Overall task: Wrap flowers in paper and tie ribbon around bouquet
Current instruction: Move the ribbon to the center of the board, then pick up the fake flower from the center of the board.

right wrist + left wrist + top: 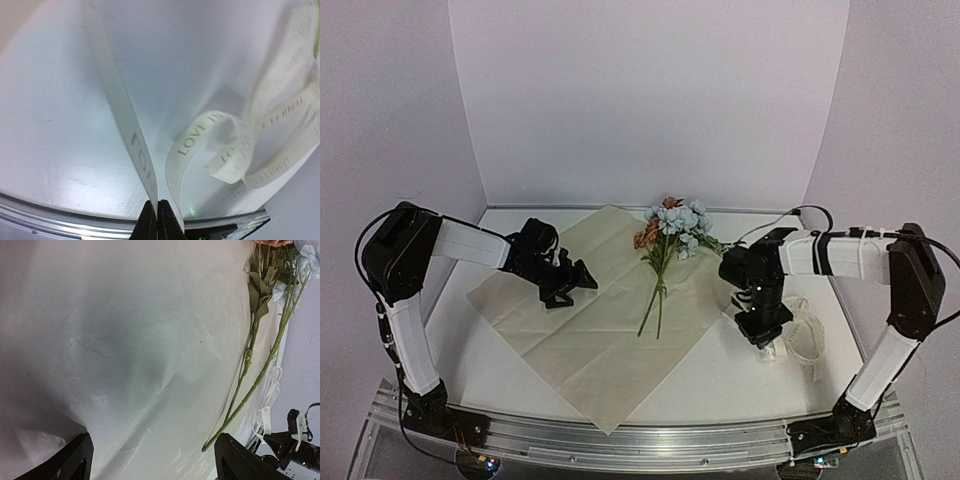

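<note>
Blooms of the flowers [260, 287] beyond the left wrist view's top corner; ribbon [807, 338] partly behind right arm [820, 255].

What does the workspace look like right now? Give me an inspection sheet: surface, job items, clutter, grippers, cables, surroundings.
surface: white table, metal rail along its near edge.
paper: spread flat, cornerwise, creased, not yet folded.
flowers: lying on the paper's far right part, blooms toward the back, stems toward the arms.
ribbon: loose heap on the bare table, right of the paper.
clutter: nothing seen.
left gripper: open, over the paper's left side, holding nothing.
right gripper: shut on a strand of the ribbon.
cables: black, looping beside both arms.
surroundings: plain pale walls on three sides.
</note>
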`<action>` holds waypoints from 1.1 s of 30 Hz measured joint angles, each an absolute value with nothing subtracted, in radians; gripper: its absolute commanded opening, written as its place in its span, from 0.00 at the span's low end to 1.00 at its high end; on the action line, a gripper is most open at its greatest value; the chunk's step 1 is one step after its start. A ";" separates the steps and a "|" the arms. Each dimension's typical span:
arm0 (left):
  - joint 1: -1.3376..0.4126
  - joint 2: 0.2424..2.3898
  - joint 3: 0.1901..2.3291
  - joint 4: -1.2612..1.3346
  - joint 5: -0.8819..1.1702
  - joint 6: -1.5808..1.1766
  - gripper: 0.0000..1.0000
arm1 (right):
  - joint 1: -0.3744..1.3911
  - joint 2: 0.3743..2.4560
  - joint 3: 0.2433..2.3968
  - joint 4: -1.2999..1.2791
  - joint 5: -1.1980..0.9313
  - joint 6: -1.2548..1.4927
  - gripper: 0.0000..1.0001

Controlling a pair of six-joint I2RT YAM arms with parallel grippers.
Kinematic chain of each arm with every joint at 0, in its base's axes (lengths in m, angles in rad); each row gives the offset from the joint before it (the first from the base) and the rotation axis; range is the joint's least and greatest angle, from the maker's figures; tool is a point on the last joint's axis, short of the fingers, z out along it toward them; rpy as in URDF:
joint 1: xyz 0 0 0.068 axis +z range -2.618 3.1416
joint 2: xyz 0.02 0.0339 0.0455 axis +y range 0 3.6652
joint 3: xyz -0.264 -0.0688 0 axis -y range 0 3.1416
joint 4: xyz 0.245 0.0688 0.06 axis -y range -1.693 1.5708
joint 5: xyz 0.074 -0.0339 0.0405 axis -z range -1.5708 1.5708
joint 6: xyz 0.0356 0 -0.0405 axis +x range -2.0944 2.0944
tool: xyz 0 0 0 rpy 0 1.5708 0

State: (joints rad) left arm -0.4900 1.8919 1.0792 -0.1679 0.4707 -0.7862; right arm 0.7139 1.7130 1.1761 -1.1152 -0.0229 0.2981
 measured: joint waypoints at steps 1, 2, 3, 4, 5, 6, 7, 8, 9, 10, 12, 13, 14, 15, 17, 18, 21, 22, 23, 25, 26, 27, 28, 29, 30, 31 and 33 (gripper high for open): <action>-0.490 1.892 1.078 -0.163 0.472 -0.787 0.87 | 0.688 1.700 1.148 -1.129 -0.005 0.318 0.00; -0.490 1.892 1.077 -0.159 0.474 -0.787 0.87 | 0.662 1.688 1.121 -1.141 0.010 0.338 0.00; -0.490 1.892 1.076 -0.156 0.474 -0.787 0.87 | 0.639 1.680 1.099 -1.152 0.026 0.359 0.00; -0.490 1.892 1.075 -0.153 0.476 -0.787 0.87 | 0.611 1.671 1.074 -1.160 0.045 0.383 0.03; -0.490 1.892 1.073 -0.151 0.477 -0.787 0.87 | 0.587 1.660 1.053 -1.169 0.066 0.405 0.09; -0.489 1.892 1.073 -0.149 0.478 -0.787 0.87 | 0.568 1.646 1.032 -1.178 0.091 0.428 0.15; -0.489 1.892 1.073 -0.148 0.478 -0.787 0.87 | 0.554 1.629 1.015 -1.188 0.113 0.449 0.23; -0.488 1.892 1.073 -0.148 0.479 -0.786 0.87 | 0.546 1.608 1.003 -1.198 0.127 0.464 0.32; -0.488 1.892 1.073 -0.148 0.480 -0.786 0.88 | 0.542 1.584 0.995 -1.208 0.139 0.480 0.41; -0.488 1.892 1.073 -0.148 0.480 -0.786 0.88 | 0.541 1.556 0.994 -1.217 0.142 0.487 0.52; -0.488 1.892 1.073 -0.148 0.481 -0.785 0.88 | 0.540 1.510 1.001 -1.217 0.140 0.491 0.72; -0.488 1.892 1.073 -0.148 0.483 -0.785 0.88 | 0.540 1.494 1.015 -1.219 0.139 0.481 0.77; -0.488 1.892 1.073 -0.148 0.485 -0.784 0.87 | 0.540 1.482 1.031 -1.218 0.139 0.472 0.79; -0.488 1.891 1.073 -0.148 0.487 -0.784 0.87 | 0.536 1.481 1.059 -1.215 0.135 0.453 0.80; -0.487 1.890 1.073 -0.150 0.489 -0.783 0.88 | 0.522 1.498 1.139 -1.207 0.114 0.401 0.79; -0.487 1.890 1.073 -0.153 0.490 -0.782 0.88 | 0.510 1.522 1.193 -1.211 0.094 0.376 0.78; -0.487 1.888 1.074 -0.163 0.496 -0.773 0.88 | 0.459 1.656 1.392 -1.170 0.026 0.281 0.74; -0.487 1.887 1.075 -0.170 0.497 -0.768 0.88 | 0.443 1.706 1.453 -1.157 0.005 0.246 0.74; -0.487 1.886 1.077 -0.178 0.497 -0.764 0.87 | 0.428 1.761 1.515 -1.140 -0.017 0.212 0.72; -0.487 1.885 1.080 -0.190 0.498 -0.758 0.87 | 0.400 1.873 1.623 -1.085 -0.063 0.150 0.67; -0.487 1.885 1.080 -0.194 0.498 -0.757 0.87 | 0.385 1.927 1.666 -1.059 -0.086 0.121 0.67; -0.487 1.884 1.081 -0.198 0.498 -0.756 0.87 | 0.372 1.973 1.701 -1.040 -0.108 0.096 0.67; -0.487 1.884 1.086 -0.206 0.498 -0.755 0.87 | 0.358 2.017 1.737 -1.033 -0.130 0.073 0.67; -0.487 1.884 1.091 -0.215 0.498 -0.755 0.87 | 0.344 2.061 1.772 -1.020 -0.151 0.050 0.67; -0.487 1.884 1.096 -0.220 0.499 -0.754 0.87 | 0.329 2.103 1.808 -1.007 -0.168 0.028 0.67; -0.487 1.884 1.101 -0.225 0.499 -0.753 0.87 | 0.315 2.143 1.844 -0.998 -0.183 0.008 0.66; -0.487 1.884 1.113 -0.239 0.499 -0.749 0.87 | 0.288 2.214 1.914 -0.986 -0.204 -0.025 0.64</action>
